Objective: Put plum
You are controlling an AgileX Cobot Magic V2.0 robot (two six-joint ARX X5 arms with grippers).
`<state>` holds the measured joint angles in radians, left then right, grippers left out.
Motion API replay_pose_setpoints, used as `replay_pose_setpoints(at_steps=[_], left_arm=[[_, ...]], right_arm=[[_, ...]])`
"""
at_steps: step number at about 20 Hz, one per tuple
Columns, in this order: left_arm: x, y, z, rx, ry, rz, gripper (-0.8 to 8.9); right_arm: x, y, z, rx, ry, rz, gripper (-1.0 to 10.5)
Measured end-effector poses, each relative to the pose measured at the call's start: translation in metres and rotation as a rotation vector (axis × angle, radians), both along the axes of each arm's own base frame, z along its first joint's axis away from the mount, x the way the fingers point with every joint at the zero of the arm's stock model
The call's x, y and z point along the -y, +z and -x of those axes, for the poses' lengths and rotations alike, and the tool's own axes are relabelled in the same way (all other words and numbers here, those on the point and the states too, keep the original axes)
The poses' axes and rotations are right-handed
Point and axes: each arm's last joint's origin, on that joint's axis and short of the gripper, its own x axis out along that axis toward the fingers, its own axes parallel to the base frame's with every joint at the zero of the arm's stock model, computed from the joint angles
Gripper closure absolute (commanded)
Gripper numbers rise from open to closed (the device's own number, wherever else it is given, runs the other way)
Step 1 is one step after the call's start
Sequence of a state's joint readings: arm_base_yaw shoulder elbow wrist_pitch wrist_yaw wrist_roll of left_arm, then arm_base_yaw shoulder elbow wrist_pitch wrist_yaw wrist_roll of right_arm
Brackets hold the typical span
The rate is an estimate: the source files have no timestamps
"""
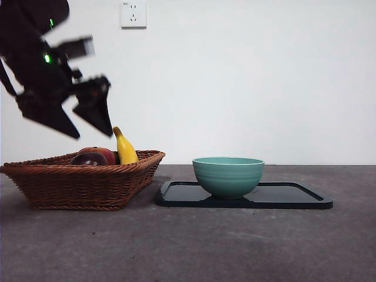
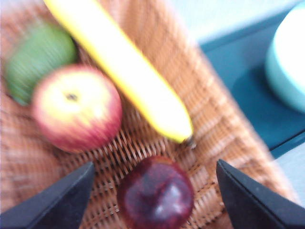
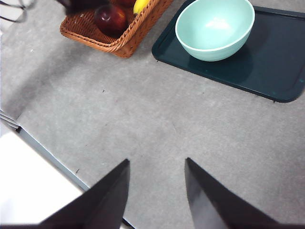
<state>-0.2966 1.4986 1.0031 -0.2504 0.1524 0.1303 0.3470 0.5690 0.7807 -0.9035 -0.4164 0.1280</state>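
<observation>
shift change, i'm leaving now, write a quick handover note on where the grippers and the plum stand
Left gripper: open, empty, above the wicker basket, jaws either side of the plum without touching it.
Right gripper: open, empty, waiting over bare table.
Plum: in the basket beside the red-yellow apple, banana and a green fruit.
Teal bowl: empty, on the dark tray beside the basket.
Done: plum placed in the basket and released. Left: withdraw the left gripper; the plum stays in the basket.

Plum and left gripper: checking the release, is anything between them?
Nothing. In the left wrist view the round dark maroon plum lies between the open left gripper fingers, with only bare brown wicker basket weave beside it.
</observation>
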Motion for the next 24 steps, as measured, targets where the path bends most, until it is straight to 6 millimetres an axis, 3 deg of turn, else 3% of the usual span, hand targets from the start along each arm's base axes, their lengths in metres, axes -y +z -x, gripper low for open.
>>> replay_pose_setpoints(at_steps=[5, 8, 12, 19, 24], left_arm=[[-0.008, 0.039, 0.032, 0.035, -0.002, 0.064, 4.08], [-0.012, 0.064, 0.062, 0.026, -0.089, 0.172, 4.09], [-0.017, 0.083, 0.098, -0.019, -0.199, 0.272, 4.09], [-0.027, 0.088, 0.145, -0.212, -0.353, 0.373, 4.12], [-0.028, 0.087, 0.150, -0.223, -0.389, 0.357, 4.12]], right_arm=[[0.000, 0.000, 0.000, 0.002, 0.000, -0.001, 7.6], [0.000, 0.000, 0.000, 0.002, 0.000, -0.001, 7.6], [0.000, 0.000, 0.000, 0.002, 0.000, -0.001, 7.6], [0.000, 0.000, 0.000, 0.002, 0.000, -0.001, 7.6], [0.000, 0.000, 0.000, 0.002, 0.000, -0.001, 7.6]])
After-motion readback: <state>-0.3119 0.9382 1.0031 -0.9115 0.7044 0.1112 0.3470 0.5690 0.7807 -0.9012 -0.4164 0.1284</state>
